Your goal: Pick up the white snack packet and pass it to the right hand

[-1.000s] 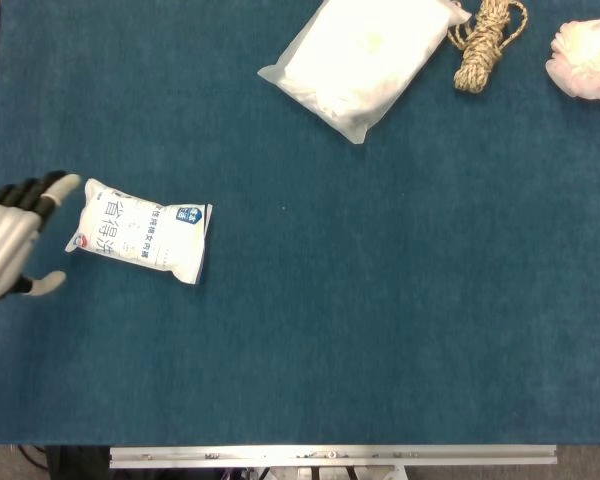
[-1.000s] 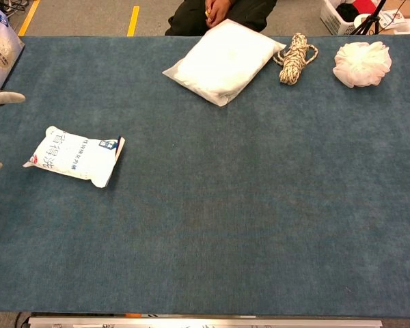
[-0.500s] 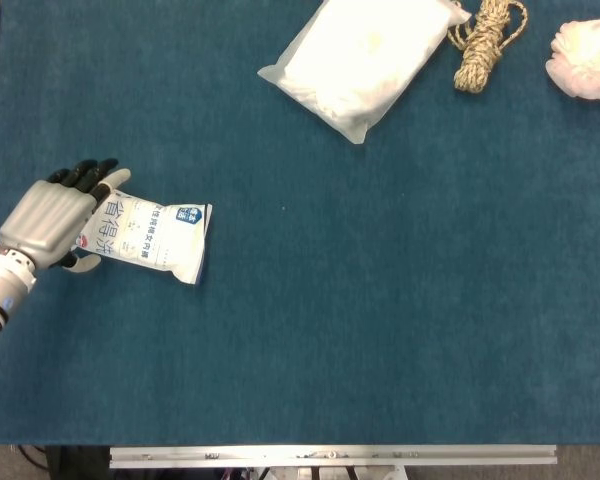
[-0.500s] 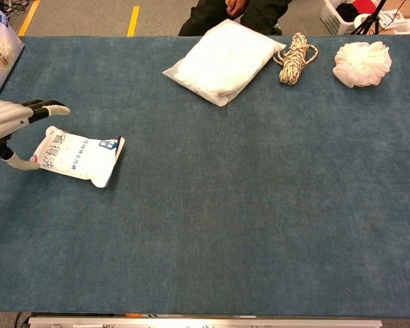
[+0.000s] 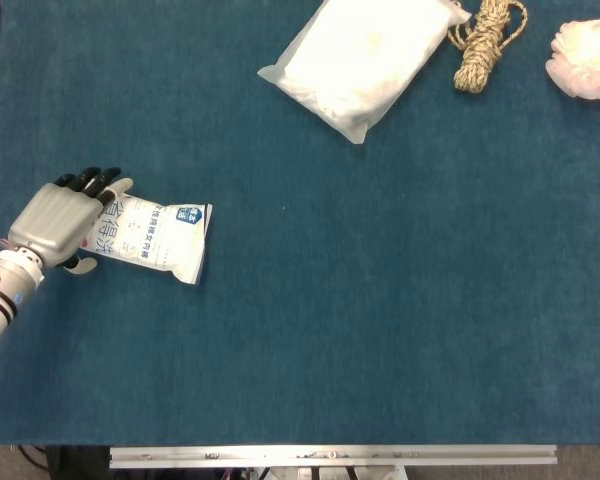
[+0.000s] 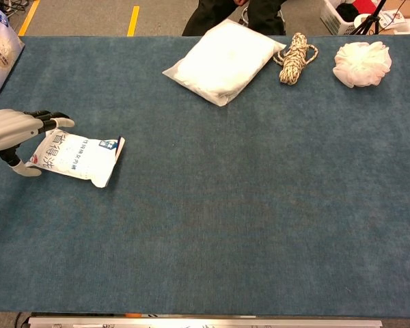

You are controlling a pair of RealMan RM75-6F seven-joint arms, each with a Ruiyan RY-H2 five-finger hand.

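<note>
The white snack packet [image 5: 150, 235] [image 6: 78, 156], printed in blue, lies flat on the blue cloth at the left. My left hand [image 5: 55, 218] [image 6: 10, 130] is at its left end, covering that end from above. The fingertips [image 5: 92, 181] reach past the packet's far corner and the thumb [image 6: 24, 169] sits at its near corner, so the hand straddles the end. The packet looks flat and unsqueezed on the table. My right hand shows in neither view.
A large white plastic bag [image 5: 365, 60] [image 6: 225, 60] lies at the far middle, a coiled rope [image 5: 488, 42] beside it and a white puff [image 5: 585, 58] at the far right. Another printed bag [image 6: 0, 48] sits at the far left edge. A person [image 6: 236, 14] sits behind the table.
My left hand came in from the left edge and settled over the packet's left end, its fingers lowering around it. The packet has not moved.
</note>
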